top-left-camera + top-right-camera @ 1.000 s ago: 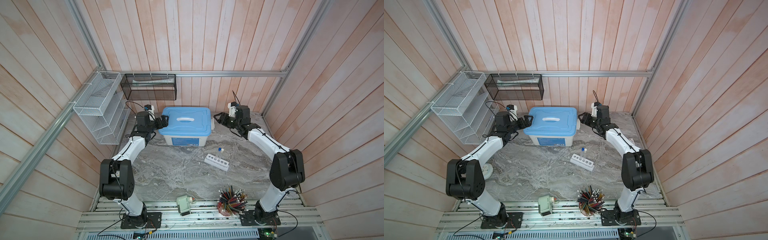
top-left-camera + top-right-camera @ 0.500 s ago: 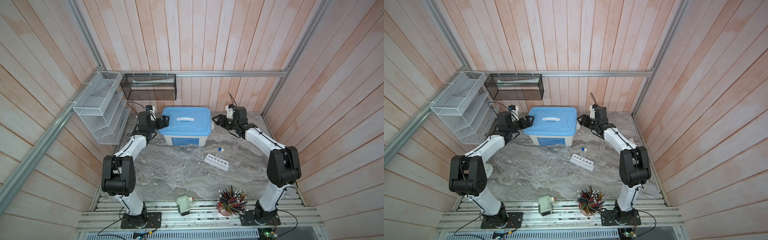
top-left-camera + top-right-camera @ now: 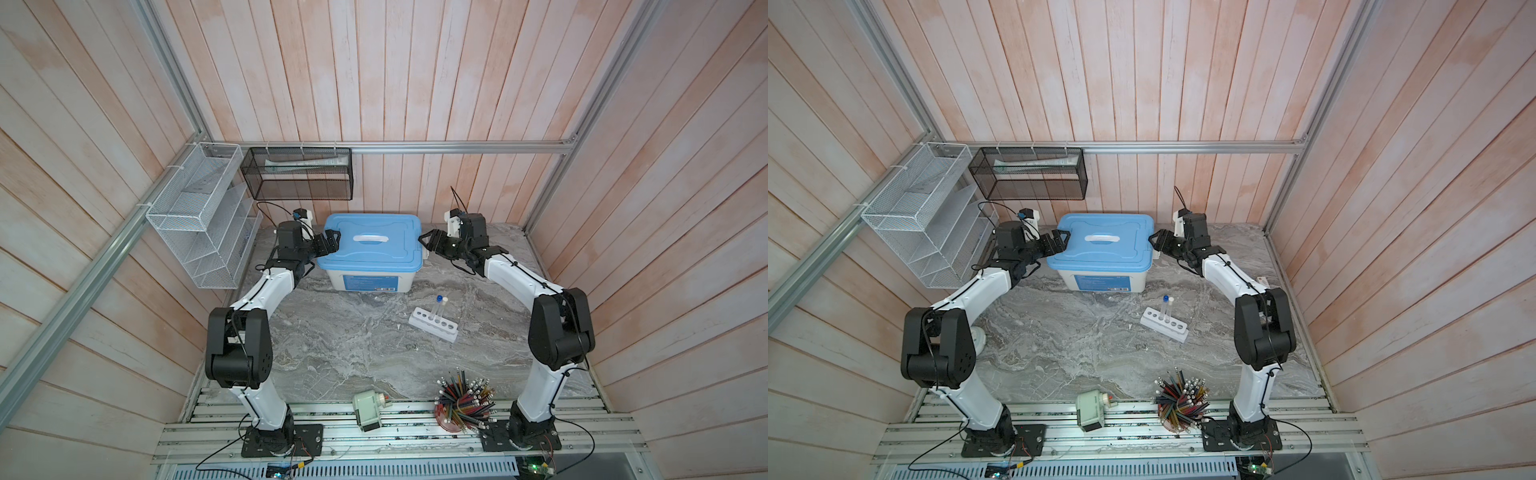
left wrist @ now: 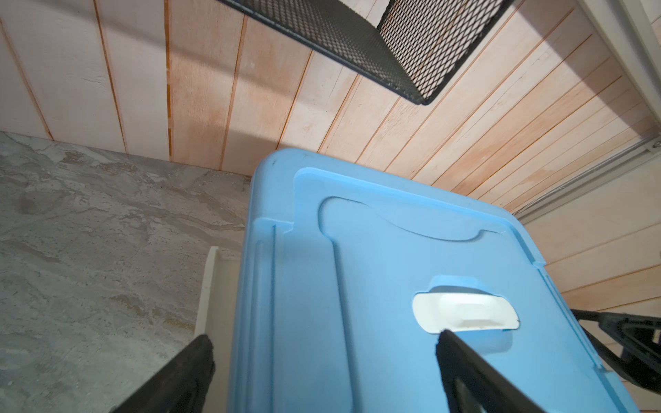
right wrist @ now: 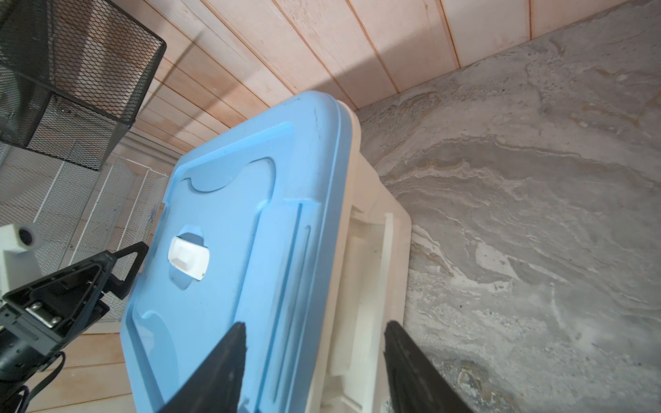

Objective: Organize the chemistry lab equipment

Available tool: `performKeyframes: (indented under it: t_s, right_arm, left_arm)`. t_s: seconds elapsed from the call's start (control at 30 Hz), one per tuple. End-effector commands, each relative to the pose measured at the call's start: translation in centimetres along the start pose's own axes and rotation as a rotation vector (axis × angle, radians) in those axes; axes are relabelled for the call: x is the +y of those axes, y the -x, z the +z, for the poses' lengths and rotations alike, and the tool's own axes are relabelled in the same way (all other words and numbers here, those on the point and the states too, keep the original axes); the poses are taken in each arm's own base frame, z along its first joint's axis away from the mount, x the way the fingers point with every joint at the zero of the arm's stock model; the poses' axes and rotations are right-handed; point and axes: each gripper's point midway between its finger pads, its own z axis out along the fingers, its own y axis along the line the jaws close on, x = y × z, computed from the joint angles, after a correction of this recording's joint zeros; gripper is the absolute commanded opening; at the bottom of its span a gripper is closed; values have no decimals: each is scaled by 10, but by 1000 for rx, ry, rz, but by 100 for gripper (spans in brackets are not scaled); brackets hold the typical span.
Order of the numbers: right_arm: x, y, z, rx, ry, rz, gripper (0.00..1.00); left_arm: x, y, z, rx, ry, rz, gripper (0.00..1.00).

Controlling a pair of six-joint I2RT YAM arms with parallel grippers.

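A white six-hole rack lies on the marble table, right of centre. Two clear test tubes stand in it, one with a blue cap and one with a white cap. At the back stands a white bin with a blue lid. My left gripper is open, its jaws either side of the lid's left edge. My right gripper is open too, its jaws straddling the lid's right edge and the bin's rim.
A red cup of coloured pencils and a pale green sharpener sit at the front edge. A white wire shelf and a black mesh basket hang on the back-left walls. A pale round thing shows behind the left arm's elbow.
My right gripper has moved left, up to the lid's right edge. The left gripper has edged slightly right at the lid's left edge. The rack and tubes have not moved.
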Motion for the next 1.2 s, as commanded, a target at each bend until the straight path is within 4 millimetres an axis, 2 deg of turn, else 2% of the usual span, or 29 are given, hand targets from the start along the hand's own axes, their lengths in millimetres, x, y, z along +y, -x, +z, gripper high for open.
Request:
performKeyframes:
  t_s: [0.0,0.83,1.0,1.17]
  right_arm:
    - [5,2,5,8,17,-14,63]
    - [6,1,6,13,22,-19,63]
    - [6,0,5,12,20,-21,63]
    - [7,2,2,6,17,-27,64]
  left_arm:
    - [-11,8,7,-17,-31,14,98]
    - [-29,5,19,-15,-52,19,98]
    - [-28,14,11,-35,-19,52,98]
    - [-36,36,-12,-94,13,123,98]
